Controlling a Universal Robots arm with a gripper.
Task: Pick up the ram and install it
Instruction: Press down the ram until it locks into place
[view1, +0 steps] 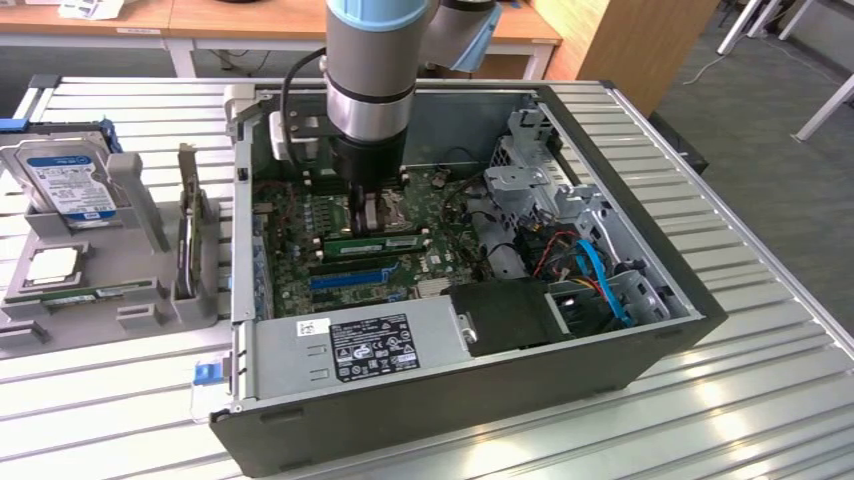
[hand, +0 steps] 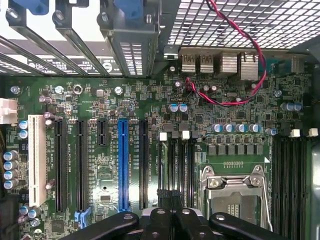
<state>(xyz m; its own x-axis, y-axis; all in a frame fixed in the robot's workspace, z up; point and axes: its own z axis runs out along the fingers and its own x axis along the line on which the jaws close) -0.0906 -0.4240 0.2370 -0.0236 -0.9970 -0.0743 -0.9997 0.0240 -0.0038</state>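
arm down in the case, ram seated in slot

arm (view1: 374, 70) reaches straight down into the open case (view1: 641, 250), which lies on its side on the slatted table (view1: 747, 400). gripper (view1: 370, 205) hangs just above the board (view1: 300, 225), beside the cpu socket (hand: 235, 192). jaws fully closed, nothing held between them; in the wrist view the dark fingertips (hand: 172, 220) meet over the black memory slots (hand: 175, 165).

ram (view1: 376, 243) lies long and green in a slot on the board, just in front of the gripper, apart from it. blue slot (view1: 350, 276) sits nearer the psu (view1: 354, 345). wrist view also shows the blue slot (hand: 124, 165), a white slot (hand: 37, 160) and a red wire (hand: 240, 95) looping over the rear ports.

at the exterior view's left, a grey rack (view1: 100, 290) holds a hard drive (view1: 67, 180), a square chip (view1: 54, 263) and an upright card (view1: 191, 235)
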